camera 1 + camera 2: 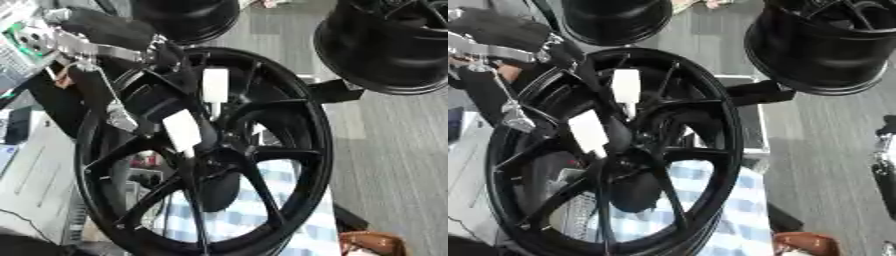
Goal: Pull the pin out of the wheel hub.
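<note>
- Wheel hub (262, 150) lies face up, filling the middle of both views, black spokes.
- Left hand (179, 117) reaches in across spokes, bare metal fingers (182, 131) near the upper-left rim; curl and hold can't be told.
- Pin not made out; pull looks not done.
- Right hand partly seen at the right edge of the right eye view.

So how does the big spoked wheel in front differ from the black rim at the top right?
The spoked wheel lies nearest, face toward the camera, spokes and hub in full view; the top-right rim sits farther back, cut by the frame edge, showing mostly its barrel. The spoked wheel carries two white tags, and the left hand reaches into it; the rim stands untouched. Both are glossy black.
</note>
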Robot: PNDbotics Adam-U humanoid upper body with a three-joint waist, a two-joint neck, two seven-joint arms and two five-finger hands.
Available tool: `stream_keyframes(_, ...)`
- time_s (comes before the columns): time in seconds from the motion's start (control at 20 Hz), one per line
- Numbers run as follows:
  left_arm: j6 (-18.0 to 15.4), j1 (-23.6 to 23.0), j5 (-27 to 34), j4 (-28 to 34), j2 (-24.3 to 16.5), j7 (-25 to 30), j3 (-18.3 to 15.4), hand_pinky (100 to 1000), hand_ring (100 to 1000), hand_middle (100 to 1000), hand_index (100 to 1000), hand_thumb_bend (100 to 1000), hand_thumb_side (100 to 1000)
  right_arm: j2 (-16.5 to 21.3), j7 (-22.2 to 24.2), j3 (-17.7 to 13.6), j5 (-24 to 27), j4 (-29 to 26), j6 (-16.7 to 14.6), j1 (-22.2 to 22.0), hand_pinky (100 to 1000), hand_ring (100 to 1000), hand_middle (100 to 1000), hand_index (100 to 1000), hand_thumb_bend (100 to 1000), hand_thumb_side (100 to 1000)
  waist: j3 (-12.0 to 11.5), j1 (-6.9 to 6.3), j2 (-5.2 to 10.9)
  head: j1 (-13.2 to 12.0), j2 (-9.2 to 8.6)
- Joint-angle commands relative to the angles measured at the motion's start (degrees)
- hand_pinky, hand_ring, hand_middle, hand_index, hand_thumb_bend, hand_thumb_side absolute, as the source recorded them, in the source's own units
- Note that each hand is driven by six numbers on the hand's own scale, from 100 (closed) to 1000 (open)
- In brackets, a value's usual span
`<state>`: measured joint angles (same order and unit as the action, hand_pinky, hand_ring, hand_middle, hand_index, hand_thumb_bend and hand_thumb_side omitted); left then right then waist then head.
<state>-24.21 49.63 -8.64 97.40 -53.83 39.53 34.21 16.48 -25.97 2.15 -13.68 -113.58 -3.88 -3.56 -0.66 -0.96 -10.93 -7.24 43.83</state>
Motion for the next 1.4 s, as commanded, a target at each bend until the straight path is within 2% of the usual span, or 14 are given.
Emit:
stream_keyframes(0.05, -13.19, 1.08, 0.11, 0.33, -0.77, 12.44, 0.52, 851, 791, 717, 855, 445, 376, 0.85, -0.26, -0.21, 0.56, -1.02, 0.05, 0.39, 759, 611, 480, 649, 100, 652, 0.13, -0.05, 0.93, -0.81, 0.29)
stream_keyframes(0.7, -13.79, 0.71, 1.73, 1.56, -0.79, 12.44, 4.05, 827, 742, 634, 822, 379, 383, 0.69, -0.60, -0.28, 1.16, -1.02, 0.17, 0.47, 758, 610, 479, 648, 100, 653, 0.48, -0.13, 1.23, -1.96, 0.29)
stream_keyframes(1.05, -12.70, 0.88, 2.78, 2.01, -0.55, 12.44, 4.16, 802, 712, 598, 804, 312, 307, 0.62, -0.65, -0.35, 1.30, -1.02, 0.11, 0.39, 758, 610, 479, 647, 100, 653, 0.61, -0.12, 1.41, -2.15, 0.29)
stream_keyframes(1.4, -12.12, 0.78, 0.68, 1.41, -0.14, 12.44, 3.84, 806, 742, 674, 825, 352, 272, 0.38, -0.72, -0.35, 1.34, -1.02, 0.05, 0.36, 758, 609, 478, 647, 100, 654, 0.64, -0.03, 1.29, -2.17, 0.29)
